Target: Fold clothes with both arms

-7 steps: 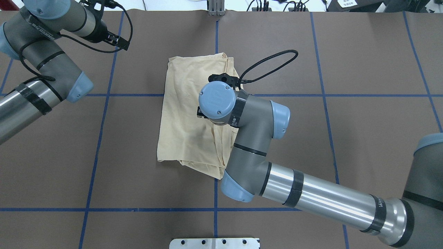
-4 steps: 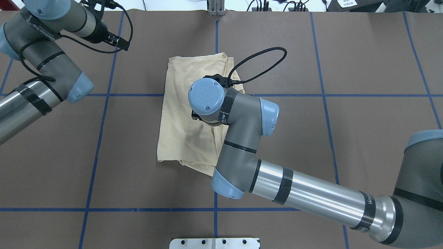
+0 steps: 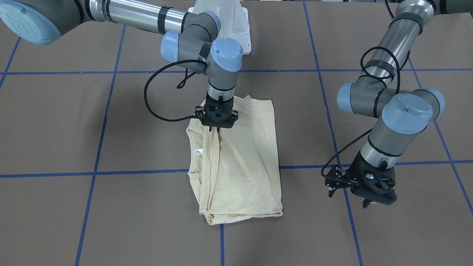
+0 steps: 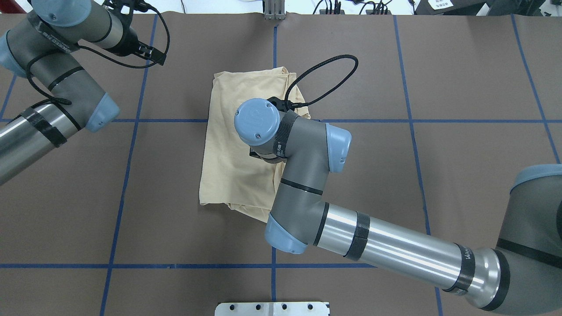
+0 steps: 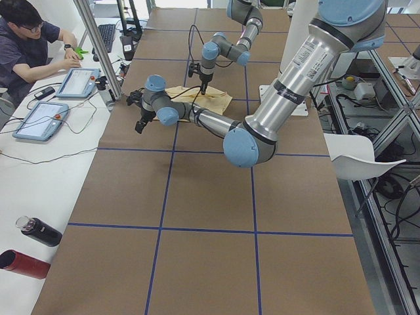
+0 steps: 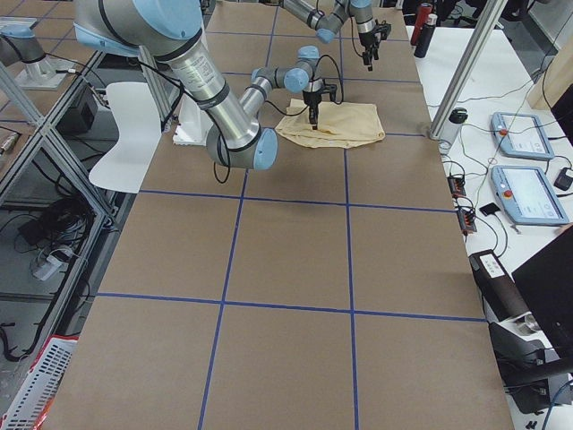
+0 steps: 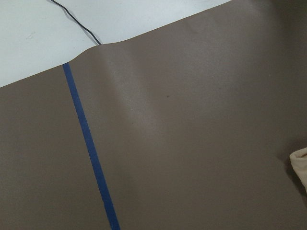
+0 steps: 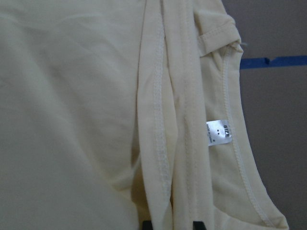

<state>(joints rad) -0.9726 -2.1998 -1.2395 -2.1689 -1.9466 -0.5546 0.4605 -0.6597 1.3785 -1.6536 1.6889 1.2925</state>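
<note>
Here the right hand (image 3: 215, 129), still partly open, is closing on the shirt (image 3: 251, 162).

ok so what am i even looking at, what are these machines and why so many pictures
Two jointed robot arms, left and right, work at a brown table with blue tape lines. One camera looks down from behind, one faces it, two watch from the table's ends, and one rides on each wrist. A cream shirt, partly folded, lies in the middle. The right gripper points down onto it near the neck tag; whether it pinches the cloth is unclear. The left gripper hovers open and empty off to the side.
</note>
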